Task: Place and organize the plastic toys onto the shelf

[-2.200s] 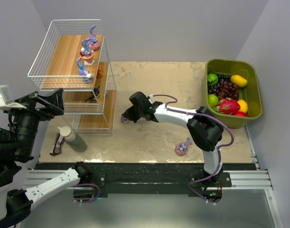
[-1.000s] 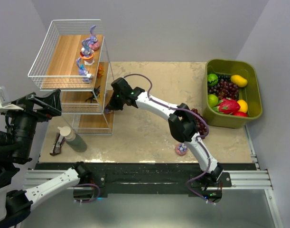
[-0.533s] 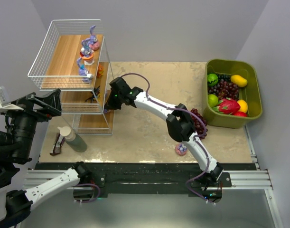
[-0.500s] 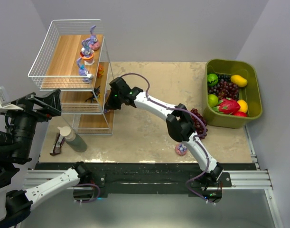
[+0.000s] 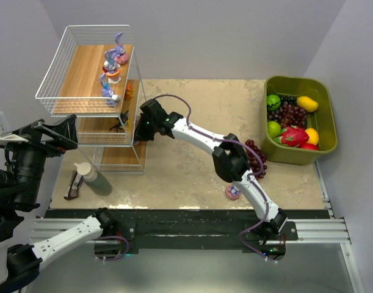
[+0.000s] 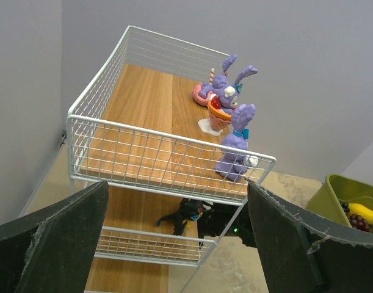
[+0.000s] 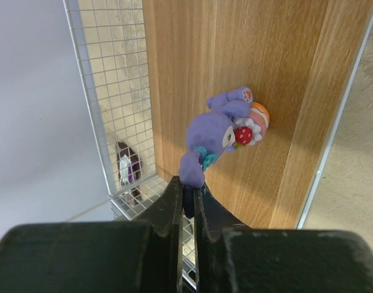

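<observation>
**Purple bunny [image 7: 218, 135] held at shelf [image 5: 82, 73]**

Right hand [image 7: 187, 194] pinched tight on one end of the bunny. Its long axis runs straight out from the fingertips, over a lower wooden board inside the wire edge. Contact with the board: cannot tell. Judged ready for release. Left hand [image 6: 177, 189] spread wide, left of shelf. One toy [image 5: 233, 191] on table [image 5: 192, 171], nearer the right arm.

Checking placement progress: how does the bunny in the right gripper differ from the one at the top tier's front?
The gripped bunny is pinched by the right gripper and lies sideways; the top-tier bunny stands upright, free. The gripped bunny carries a red strawberry; the top-tier bunny shows none. Both are purple.
</observation>
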Controlling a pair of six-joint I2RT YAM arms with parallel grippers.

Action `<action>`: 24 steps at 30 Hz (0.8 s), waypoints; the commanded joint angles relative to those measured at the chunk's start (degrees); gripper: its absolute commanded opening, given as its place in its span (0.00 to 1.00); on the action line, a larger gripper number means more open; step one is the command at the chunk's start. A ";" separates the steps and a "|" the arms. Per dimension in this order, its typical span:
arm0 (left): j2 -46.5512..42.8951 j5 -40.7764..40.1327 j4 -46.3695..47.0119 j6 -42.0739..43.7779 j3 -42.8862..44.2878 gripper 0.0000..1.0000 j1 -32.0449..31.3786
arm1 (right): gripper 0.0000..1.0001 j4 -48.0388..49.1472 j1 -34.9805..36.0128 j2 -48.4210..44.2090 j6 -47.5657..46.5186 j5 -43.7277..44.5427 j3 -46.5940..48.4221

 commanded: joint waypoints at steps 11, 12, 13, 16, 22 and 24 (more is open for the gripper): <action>-0.55 -1.13 -0.11 -0.83 1.06 0.99 -0.21 | 0.22 -0.85 0.12 2.08 -1.26 -1.56 4.97; -0.55 -1.13 -0.11 -0.83 1.06 1.00 -0.21 | 0.23 -0.94 0.04 2.08 -1.35 -1.56 5.15; -0.63 -1.13 -0.11 -0.83 1.06 0.99 -0.12 | 0.24 -1.03 -0.14 2.08 -1.26 -1.56 5.15; -0.55 -1.13 -0.19 -0.83 1.06 1.00 -0.21 | 0.26 -1.03 -0.40 2.08 -1.35 -1.47 5.33; -0.72 -1.13 -0.28 -1.09 0.97 1.00 -0.12 | 0.27 -0.50 -0.40 1.99 -1.17 -1.47 5.41; -0.72 -1.13 -0.28 -1.09 0.89 1.00 -0.21 | 0.27 -0.33 -0.40 1.90 -1.09 -1.47 5.33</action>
